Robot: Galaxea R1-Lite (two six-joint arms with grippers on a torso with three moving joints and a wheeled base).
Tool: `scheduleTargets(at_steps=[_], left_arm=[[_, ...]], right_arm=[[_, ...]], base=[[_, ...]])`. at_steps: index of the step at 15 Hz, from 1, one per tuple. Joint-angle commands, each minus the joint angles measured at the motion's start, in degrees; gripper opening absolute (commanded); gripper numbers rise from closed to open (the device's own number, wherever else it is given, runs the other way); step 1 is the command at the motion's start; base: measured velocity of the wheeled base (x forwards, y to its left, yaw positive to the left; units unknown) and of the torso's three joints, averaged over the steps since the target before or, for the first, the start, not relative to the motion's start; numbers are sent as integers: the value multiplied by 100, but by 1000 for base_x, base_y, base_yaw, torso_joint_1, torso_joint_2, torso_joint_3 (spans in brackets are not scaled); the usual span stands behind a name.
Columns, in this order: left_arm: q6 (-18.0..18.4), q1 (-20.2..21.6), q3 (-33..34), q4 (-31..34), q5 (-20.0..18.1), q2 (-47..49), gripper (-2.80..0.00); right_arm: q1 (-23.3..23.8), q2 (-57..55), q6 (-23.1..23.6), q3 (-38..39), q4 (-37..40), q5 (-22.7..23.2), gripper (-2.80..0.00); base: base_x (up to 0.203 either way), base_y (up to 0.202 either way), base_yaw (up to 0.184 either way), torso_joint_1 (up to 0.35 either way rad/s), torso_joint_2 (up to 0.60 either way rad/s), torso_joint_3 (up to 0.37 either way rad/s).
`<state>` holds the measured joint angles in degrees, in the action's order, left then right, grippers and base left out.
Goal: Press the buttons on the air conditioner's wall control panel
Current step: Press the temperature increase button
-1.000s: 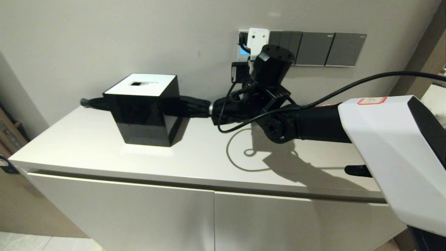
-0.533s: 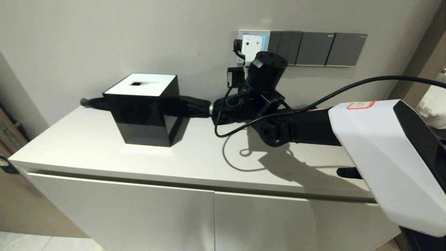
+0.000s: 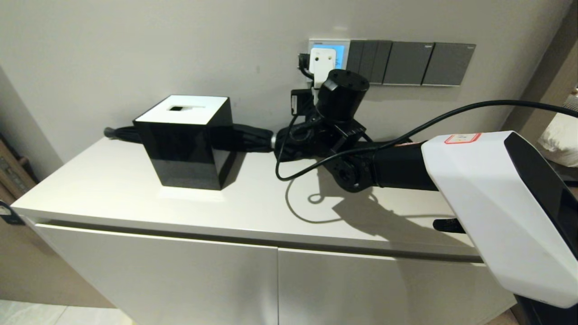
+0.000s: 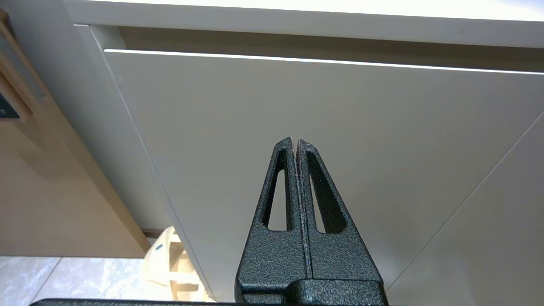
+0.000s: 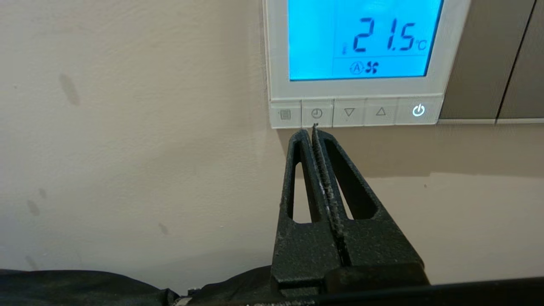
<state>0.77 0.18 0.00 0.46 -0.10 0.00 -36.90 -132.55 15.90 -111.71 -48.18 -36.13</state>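
Note:
The air conditioner's wall control panel (image 5: pixel 357 91) is white-framed, and its LCD glows light blue with 21.5 °C. The buttons (image 5: pixel 349 112) form a row along its bottom edge: menu, clock (image 5: pixel 316 113), down, up and a lit power key (image 5: pixel 418 110). My right gripper (image 5: pixel 313 128) is shut and empty, its tips just below the clock key at the panel's lower edge. In the head view the panel (image 3: pixel 343 45) is partly hidden behind my right wrist (image 3: pixel 338 92). My left gripper (image 4: pixel 295 142) is shut and empty, parked low before the cabinet door.
Dark grey switch plates (image 3: pixel 406 63) continue to the right of the panel. A black box with a white top (image 3: pixel 185 140) stands on the white cabinet top (image 3: pixel 113 189). A black bundle (image 3: pixel 253 135) lies along the wall under the panel. My arm's cable loops over the top.
My right wrist has shifted left and a little lower along the wall. More of the panel's blue screen now shows to its right.

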Motion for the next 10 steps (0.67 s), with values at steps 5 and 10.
scheduleTargets(at_steps=[5,10], left_arm=[[2,-1,0,-2,1,0,-280],[2,-1,0,-2,1,8,-280]], right_arm=[[43,45,10,9,-34,-34,-280],[87,117,1,97,-51,-52,-280]], base=[[0,0,0,0,0,0],[0,0,0,0,0,0]])
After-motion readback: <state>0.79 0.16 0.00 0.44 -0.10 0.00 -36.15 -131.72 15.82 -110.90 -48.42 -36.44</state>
